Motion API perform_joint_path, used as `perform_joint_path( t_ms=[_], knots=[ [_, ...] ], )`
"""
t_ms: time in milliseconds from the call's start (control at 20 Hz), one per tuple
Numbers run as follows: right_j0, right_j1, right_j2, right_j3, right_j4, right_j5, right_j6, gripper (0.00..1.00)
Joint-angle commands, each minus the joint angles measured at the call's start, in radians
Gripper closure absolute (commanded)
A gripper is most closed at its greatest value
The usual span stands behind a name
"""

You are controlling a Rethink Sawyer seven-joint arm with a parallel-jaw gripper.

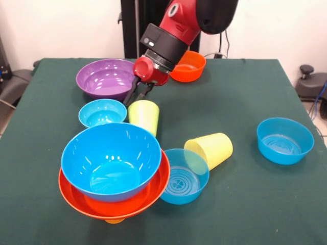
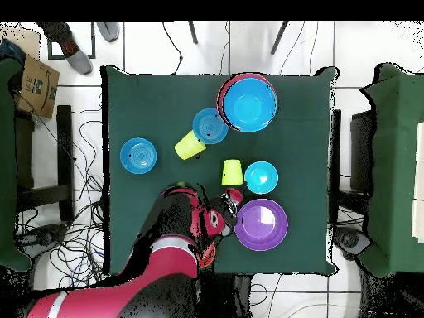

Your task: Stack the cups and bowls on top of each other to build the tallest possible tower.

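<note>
Green cloth covers the table [image 1: 240,92], and the tower [image 1: 113,171] rises in the lower left of the front view: a large blue bowl [image 1: 111,159] nested in a wider large orange bowl [image 1: 122,201], with only a sliver of an orange cup [image 1: 114,221] showing beneath at the bottom edge. In the overhead view the same tower [image 2: 248,102] sits at the upper centre of the table.

Touching the tower's right side in the front view is a medium blue bowl [image 1: 183,176], and a pale yellow cup [image 1: 210,149] lies on its side against that bowl's upper right rim. A second medium blue bowl [image 1: 284,140] stands well apart at the right of the frame.

Just above the tower sit a small blue bowl [image 1: 102,113] and, right of it, a lime green cup [image 1: 144,115] lying on its side. The large purple bowl [image 1: 106,78] is in the upper left, and a small orange bowl [image 1: 189,66] sits at the upper centre, partly hidden behind the arm.

The gripper [image 1: 139,93] reaches down from the upper centre of the front view, between the purple bowl's right rim and the top of the lime green cup. Its dark fingers are fully open with nothing between them, though the view is too cramped to be sure. In the overhead view the gripper [image 2: 231,197] is just below the green cup [image 2: 233,172].
</note>
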Motion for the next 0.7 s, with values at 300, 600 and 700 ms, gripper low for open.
perform_joint_path(
  t_ms=[300,600,700],
  knots=[
    [0.073,0.044,0.010,-0.097,-0.073,0.000,-0.005,0.00],
    [0.120,0.026,0.011,-0.059,-0.174,-0.013,0.128,0.00],
    [0.129,0.007,0.019,-0.041,-0.204,-0.020,0.165,0.00]
  ],
)
